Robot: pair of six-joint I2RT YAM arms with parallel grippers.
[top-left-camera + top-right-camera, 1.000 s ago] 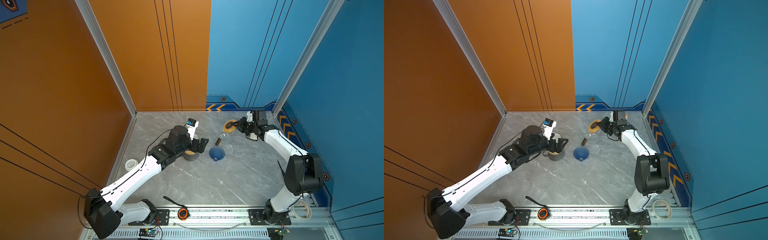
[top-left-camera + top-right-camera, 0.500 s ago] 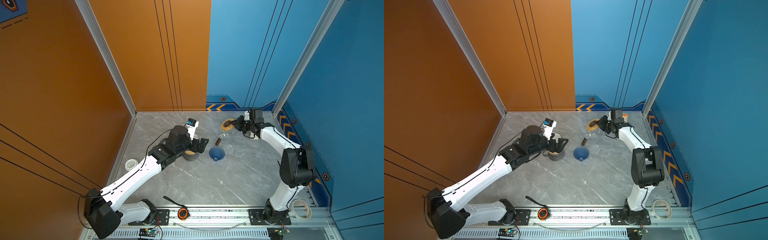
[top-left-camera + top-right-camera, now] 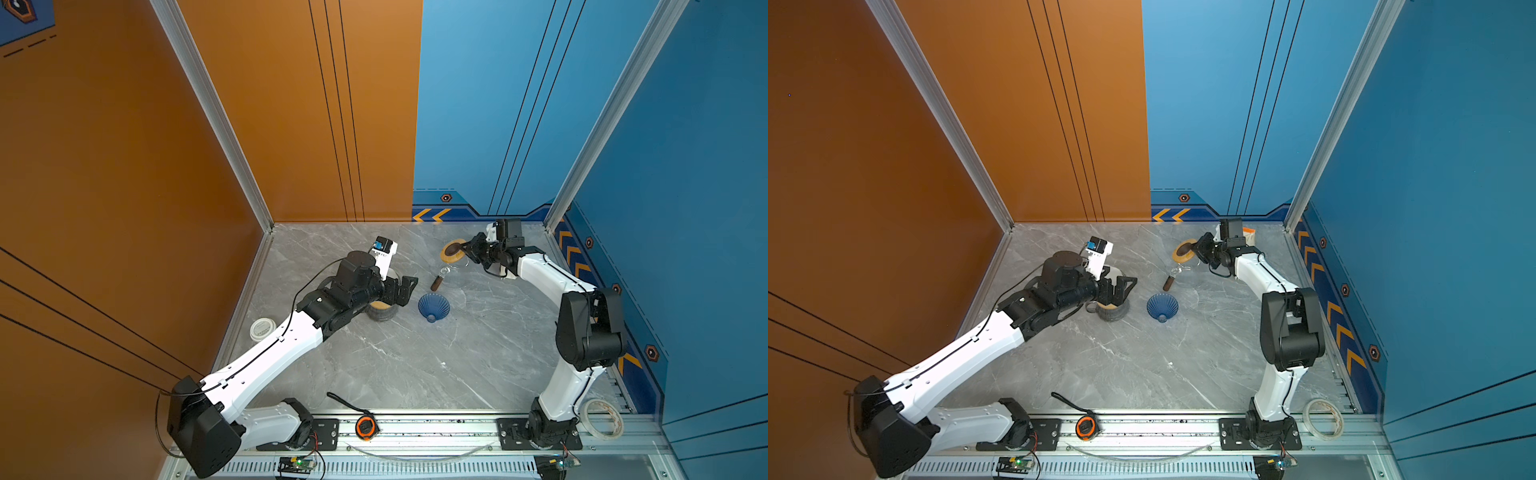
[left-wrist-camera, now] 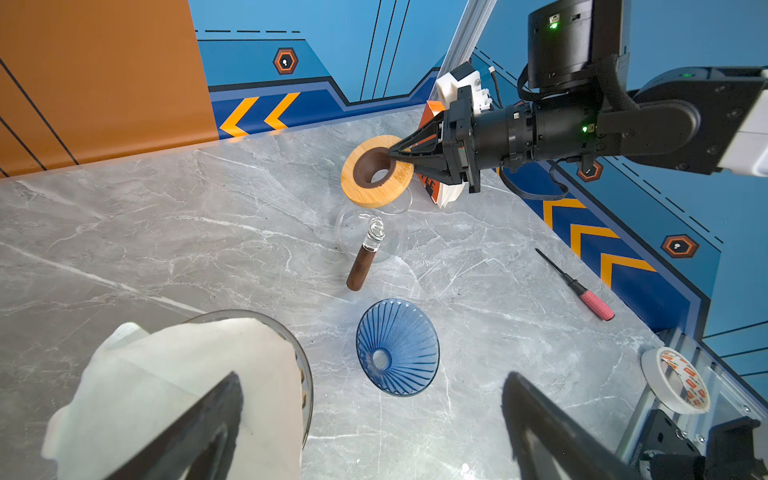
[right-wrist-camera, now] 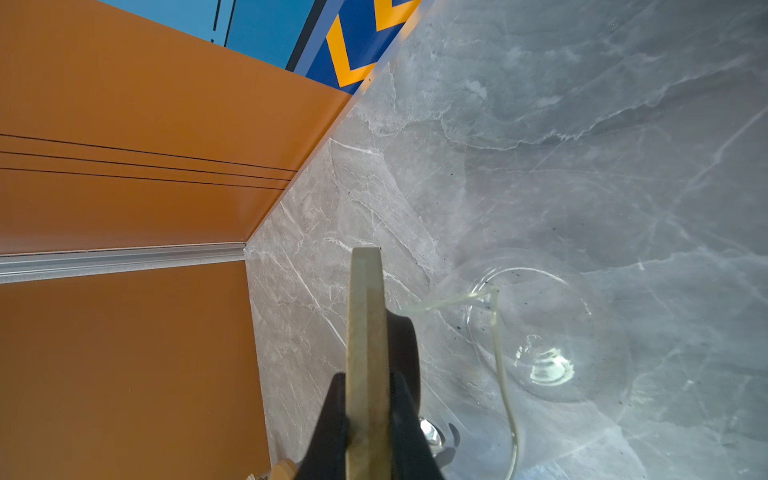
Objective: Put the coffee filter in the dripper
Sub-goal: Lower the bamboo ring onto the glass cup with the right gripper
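Your left gripper [image 3: 402, 291] is hanging released, jaws wide, just beside the blue dripper [image 4: 397, 347]. It is hovering over the cup [image 3: 1113, 311], where the white coffee filter [image 4: 187, 374] is sitting, close by the dripper and not yet in it. Your right gripper [image 4: 392, 153] is clenching the wooden ring [image 4: 365, 195], holding it tilted beyond the dripper, above the glass carafe [image 4: 390, 245].

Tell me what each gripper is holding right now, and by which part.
The right gripper is shut on the wooden ring, pinching its band, one finger on each face. The left gripper is open, holding nothing.
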